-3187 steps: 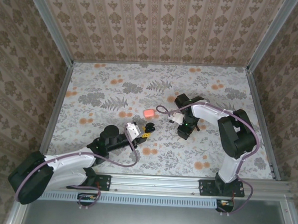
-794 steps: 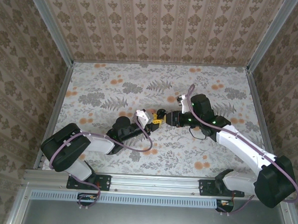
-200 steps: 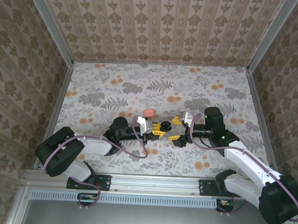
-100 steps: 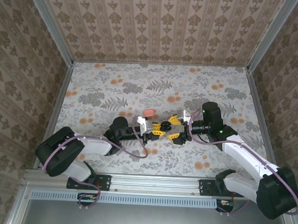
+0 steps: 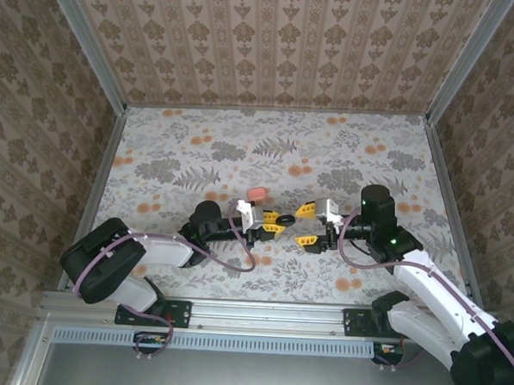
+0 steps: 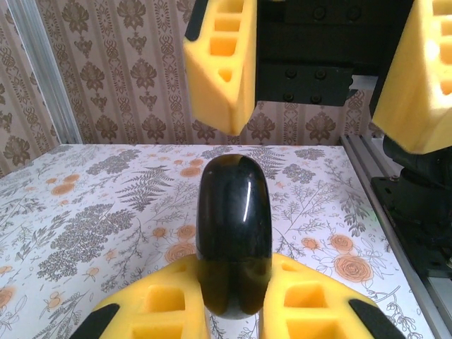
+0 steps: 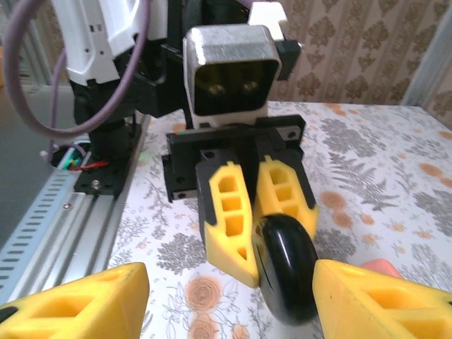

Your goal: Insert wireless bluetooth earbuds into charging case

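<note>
A glossy black charging case, lid closed, stands up from between the yellow fingers of my left gripper, which is shut on its lower end. Seen from above, the left gripper holds the case above the middle of the table. My right gripper faces it from the right, open. In the right wrist view the case sits within the spread of the right gripper, close to its right finger. The earbuds are out of view.
A small salmon-pink object lies on the flowered table just behind the left gripper; it also peeks out in the right wrist view. Patterned walls and metal rails enclose the table on three sides.
The right gripper has narrowed its jaws somewhat and drawn slightly right, still facing the case. The left gripper and the case have stayed put for the last second.
</note>
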Robot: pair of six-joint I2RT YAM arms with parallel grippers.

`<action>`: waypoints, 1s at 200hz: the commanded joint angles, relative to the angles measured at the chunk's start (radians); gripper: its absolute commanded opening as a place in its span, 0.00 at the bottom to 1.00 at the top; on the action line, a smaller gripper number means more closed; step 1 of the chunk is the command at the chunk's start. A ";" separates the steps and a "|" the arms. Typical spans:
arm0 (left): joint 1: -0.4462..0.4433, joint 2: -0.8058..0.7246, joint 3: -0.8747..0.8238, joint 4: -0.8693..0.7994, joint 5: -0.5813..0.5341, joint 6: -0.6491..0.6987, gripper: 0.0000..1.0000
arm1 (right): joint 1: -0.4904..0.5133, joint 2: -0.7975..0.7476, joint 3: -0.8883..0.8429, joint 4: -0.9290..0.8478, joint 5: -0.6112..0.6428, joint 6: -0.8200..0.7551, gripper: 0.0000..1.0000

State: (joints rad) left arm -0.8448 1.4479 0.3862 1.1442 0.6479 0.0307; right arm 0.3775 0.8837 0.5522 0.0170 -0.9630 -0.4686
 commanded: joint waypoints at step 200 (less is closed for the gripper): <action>-0.003 -0.036 0.020 0.009 0.040 0.002 0.14 | -0.004 0.208 0.138 -0.104 -0.083 -0.210 0.37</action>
State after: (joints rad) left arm -0.8448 1.4403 0.3862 1.1435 0.6594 0.0307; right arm 0.3729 1.0698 0.6430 -0.0422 -0.9813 -0.6304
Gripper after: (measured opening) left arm 0.171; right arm 0.399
